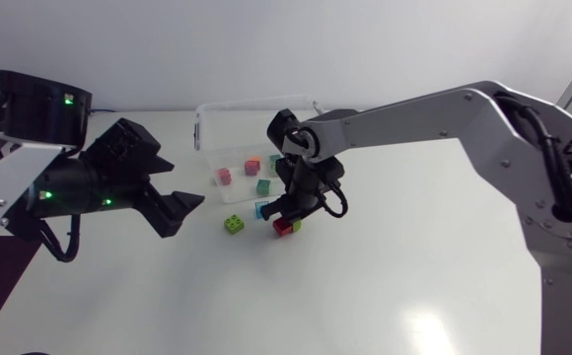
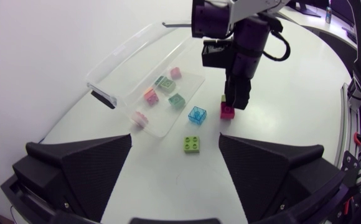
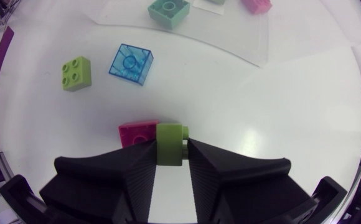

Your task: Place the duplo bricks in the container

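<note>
The right end effector (image 1: 288, 211) is closed narrowly on a green duplo brick (image 3: 170, 140), one finger against its studded top, the other against its underside. A magenta brick (image 3: 138, 132) lies just beside it; whether the two are joined I cannot tell. In the head view the clear container (image 1: 203, 126) sits at about 12 o'clock from this pair, while the lime brick (image 1: 235, 224) and blue brick (image 1: 262, 208) lie on the worktop (image 1: 385, 286) towards 9 o'clock. The brick likely handles as light, rigid, slick plastic, so opposite faces suit best. The left end effector (image 2: 174, 142) gapes wide, holding nothing.
</note>
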Robot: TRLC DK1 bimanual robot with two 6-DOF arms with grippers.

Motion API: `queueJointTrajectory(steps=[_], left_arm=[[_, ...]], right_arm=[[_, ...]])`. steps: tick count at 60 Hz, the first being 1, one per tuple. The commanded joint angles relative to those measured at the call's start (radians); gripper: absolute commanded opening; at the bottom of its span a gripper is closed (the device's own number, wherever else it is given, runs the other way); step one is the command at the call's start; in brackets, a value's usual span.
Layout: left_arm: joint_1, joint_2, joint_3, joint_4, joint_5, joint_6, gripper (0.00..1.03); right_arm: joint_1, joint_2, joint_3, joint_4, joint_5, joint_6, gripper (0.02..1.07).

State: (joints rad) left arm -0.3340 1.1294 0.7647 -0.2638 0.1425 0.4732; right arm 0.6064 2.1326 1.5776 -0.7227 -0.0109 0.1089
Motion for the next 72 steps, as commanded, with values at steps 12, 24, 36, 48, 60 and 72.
queueJointTrajectory(steps=[12, 24, 36, 48, 60, 72], left_arm=[[-0.023, 0.026, -0.03, 0.012, 0.005, 0.019, 0.98], [-0.027, 0.023, -0.03, 0.009, 0.005, 0.021, 0.98], [-0.054, 0.02, -0.016, -0.003, -0.006, 0.015, 0.98], [-0.056, 0.015, -0.015, -0.012, -0.009, 0.015, 0.98], [-0.079, 0.017, -0.016, -0.012, -0.009, 0.012, 0.98], [-0.077, 0.015, -0.016, -0.014, -0.011, 0.012, 0.98]], right_arm=[[-0.022, -0.201, -0.271, 0.023, -0.012, -0.038, 0.32], [-0.068, -0.24, -0.415, 0.089, -0.041, -0.075, 0.33], [-0.065, -0.257, -0.455, 0.115, -0.05, -0.074, 0.79], [-0.086, -0.323, -0.488, 0.115, -0.049, -0.087, 0.84], [-0.102, -0.332, -0.482, 0.117, -0.049, -0.094, 0.83], [-0.102, -0.266, -0.432, 0.128, -0.049, -0.091, 0.83]])
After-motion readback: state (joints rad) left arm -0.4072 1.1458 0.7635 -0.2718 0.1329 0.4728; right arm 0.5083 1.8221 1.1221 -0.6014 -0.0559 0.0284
